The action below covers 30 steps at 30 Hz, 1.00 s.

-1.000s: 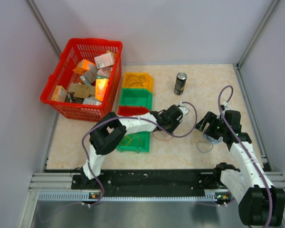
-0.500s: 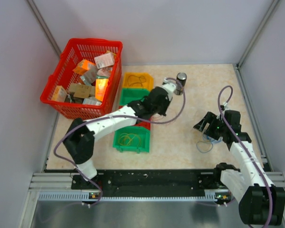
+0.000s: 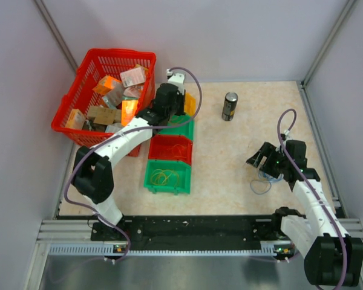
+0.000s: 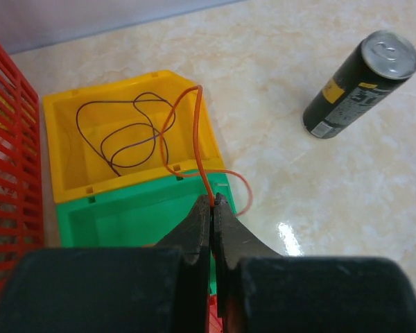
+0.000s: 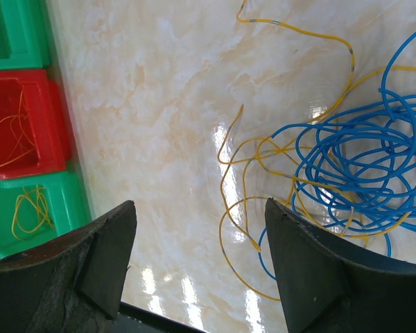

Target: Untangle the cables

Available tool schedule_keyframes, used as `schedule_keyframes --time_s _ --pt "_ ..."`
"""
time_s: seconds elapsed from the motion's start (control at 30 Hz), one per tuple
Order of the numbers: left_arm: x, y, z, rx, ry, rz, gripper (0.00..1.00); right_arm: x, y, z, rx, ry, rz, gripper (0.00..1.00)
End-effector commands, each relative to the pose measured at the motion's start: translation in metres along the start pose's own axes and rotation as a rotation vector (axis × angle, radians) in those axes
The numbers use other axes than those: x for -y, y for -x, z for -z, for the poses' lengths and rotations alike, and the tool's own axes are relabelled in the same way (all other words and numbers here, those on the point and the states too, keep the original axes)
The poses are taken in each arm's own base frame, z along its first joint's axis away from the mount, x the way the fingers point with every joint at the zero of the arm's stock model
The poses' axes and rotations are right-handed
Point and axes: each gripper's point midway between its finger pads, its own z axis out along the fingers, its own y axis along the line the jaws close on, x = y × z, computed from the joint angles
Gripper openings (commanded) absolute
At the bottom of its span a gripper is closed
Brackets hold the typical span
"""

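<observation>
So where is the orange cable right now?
In the left wrist view, the orange cable is pinched in the left gripper, looping over where the yellow bin meets the adjoining green bin, with the can off to the right.

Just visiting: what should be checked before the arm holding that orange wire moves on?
1. Left fingers shut on thin orange wire: ok.
2. Orange wire free of dark wire in yellow plastic bin: cannot tell, they cross.
3. Orange wire wholly over bins: not ok, a loop trails past the green plastic bin.
4. Black drinks can apart from the wire: ok.
5. Right fingers open above the blue-and-yellow wire tangle: ok.
</observation>
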Motion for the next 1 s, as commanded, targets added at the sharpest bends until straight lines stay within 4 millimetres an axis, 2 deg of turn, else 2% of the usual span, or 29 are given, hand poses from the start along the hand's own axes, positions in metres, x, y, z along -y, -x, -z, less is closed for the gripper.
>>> schedule_keyframes --time_s 0.0,0.13,0.33,0.47,0.6,0.93,0.97 --pt "-0.016 -0.004 -0.021 -0.022 0.020 0.041 0.00 -0.007 0.006 0.000 0.023 0.033 0.032 0.74" --pt "-0.024 -0.030 -0.033 -0.092 0.032 0.071 0.00 -0.006 0.006 -0.001 0.021 0.029 0.030 0.74" --pt "-0.039 -0.056 -0.054 -0.151 0.084 0.067 0.00 -0.008 0.007 0.000 0.019 0.035 0.031 0.74" --pt "-0.043 -0.079 -0.061 -0.201 0.091 0.065 0.00 -0.008 0.005 0.001 0.020 0.036 0.030 0.74" --pt "-0.046 -0.099 -0.060 -0.249 0.111 0.083 0.00 -0.008 0.006 0.000 0.014 0.035 0.028 0.74" --pt "-0.057 -0.112 -0.063 -0.329 0.157 0.081 0.00 -0.009 0.006 0.000 0.013 0.041 0.030 0.74" --pt "-0.058 -0.109 -0.063 -0.333 0.161 0.082 0.00 -0.010 0.006 0.000 0.015 0.042 0.031 0.74"
